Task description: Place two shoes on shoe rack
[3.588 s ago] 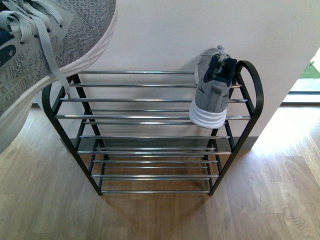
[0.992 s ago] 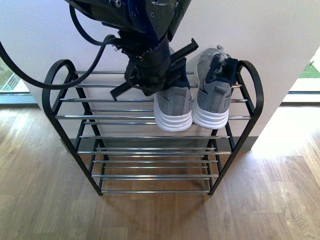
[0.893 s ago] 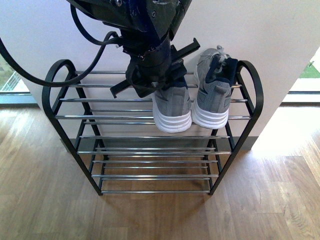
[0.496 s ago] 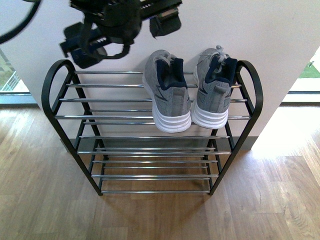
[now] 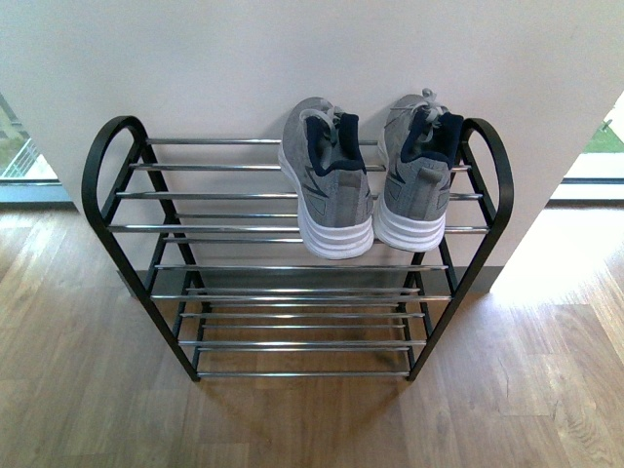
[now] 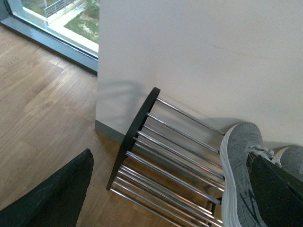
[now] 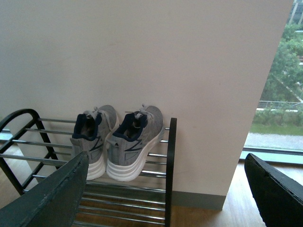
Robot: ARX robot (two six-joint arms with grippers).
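Both shoes stand on the top tier of the shoe rack [image 5: 214, 228], at its right end, toes to the wall [image 5: 292, 58] and heels to the room. The inner shoe [image 5: 327, 180] and the outer shoe [image 5: 419, 171] are side by side, just beside each other. The outer one is close against the black end frame. Their heels reach a little past the front bar.

No arm shows in the front view. From the wrist views, the left tool [image 6: 170, 158] is spread wide with nothing between its fingers [image 6: 57, 198]. The right tool [image 7: 165, 158] is also spread wide and empty. Both hang well apart from the shoes.

To me the task looks finished, so any more handling would be only a correction.

I judge these shoes to be light. The grey knit upper is soft and will give under a pinch, so a hold there would be loose. The thick white sole [image 5: 336, 239] looks firmer, probably foam, and not slippery. The best place to take hold seems to be the heel, one finger inside the navy collar [image 5: 336, 146] and one behind it. Across the sole at the middle of the foot would also work.

The laces [image 5: 426, 100] are loose and could catch on a finger or a bar. The chrome bars are thin and smooth, so a pushed shoe may slide or tip between them.
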